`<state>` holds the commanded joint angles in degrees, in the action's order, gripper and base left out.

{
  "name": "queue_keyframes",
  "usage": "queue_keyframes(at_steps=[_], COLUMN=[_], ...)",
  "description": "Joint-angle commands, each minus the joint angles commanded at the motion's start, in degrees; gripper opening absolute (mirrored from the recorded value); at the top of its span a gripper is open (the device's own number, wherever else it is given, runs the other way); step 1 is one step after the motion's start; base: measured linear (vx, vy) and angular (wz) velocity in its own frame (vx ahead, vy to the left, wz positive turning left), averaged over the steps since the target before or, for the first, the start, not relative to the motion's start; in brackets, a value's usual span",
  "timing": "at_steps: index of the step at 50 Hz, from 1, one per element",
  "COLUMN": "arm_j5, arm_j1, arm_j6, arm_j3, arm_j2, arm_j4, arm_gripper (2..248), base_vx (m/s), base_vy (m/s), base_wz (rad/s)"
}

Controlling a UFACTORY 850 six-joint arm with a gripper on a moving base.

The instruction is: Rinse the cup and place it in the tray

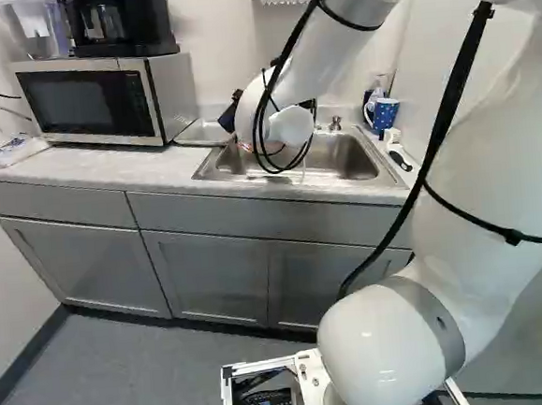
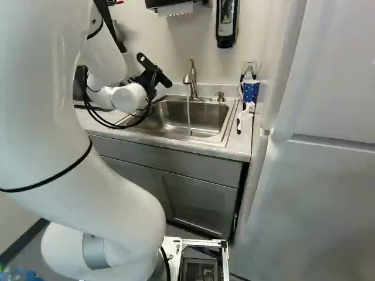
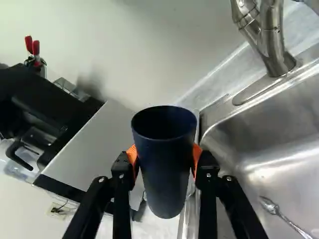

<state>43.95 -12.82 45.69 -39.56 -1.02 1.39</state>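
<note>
Along the back wall (image 3: 149, 55) we go, where the surface (image 1: 90, 165) carries the microwave (image 1: 85, 100), the tray (image 1: 202, 133) near the back edge, and then the sink (image 2: 229, 126). And here's the cup (image 3: 165, 169), dark blue, held in the tool (image 3: 165, 159), the orange pads (image 3: 132, 157) pressed on it from two sides! It's at the sink's microwave end, tilted, its mouth on show.

Look at the faucet (image 2: 193, 76): water (image 2: 188, 111) is running, and the cup is well apart from it. So which step? I'd call it the crossover between rinsing and placing, though I can't tell whether the cup is wet.

If it's rinsed, the next move wants it over the tray, levelled, set down gently and released, with care not to clip the microwave. If not, it's off to that stream first, mouth under the water, then a tip-out over the sink. Either way, a firm hold matters: wet walls could slip.
</note>
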Motion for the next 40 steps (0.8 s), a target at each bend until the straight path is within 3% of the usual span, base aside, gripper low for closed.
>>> queue_keyframes(at_steps=[40], arm_j5=[0.0], arm_j1=[0.0], arm_j6=[-24.1], arm_j3=[0.0], arm_j2=[0.0], arm_j4=[0.0], arm_gripper=[123], base_vx=[0.000], base_vy=[0.000], base_wz=[0.000])
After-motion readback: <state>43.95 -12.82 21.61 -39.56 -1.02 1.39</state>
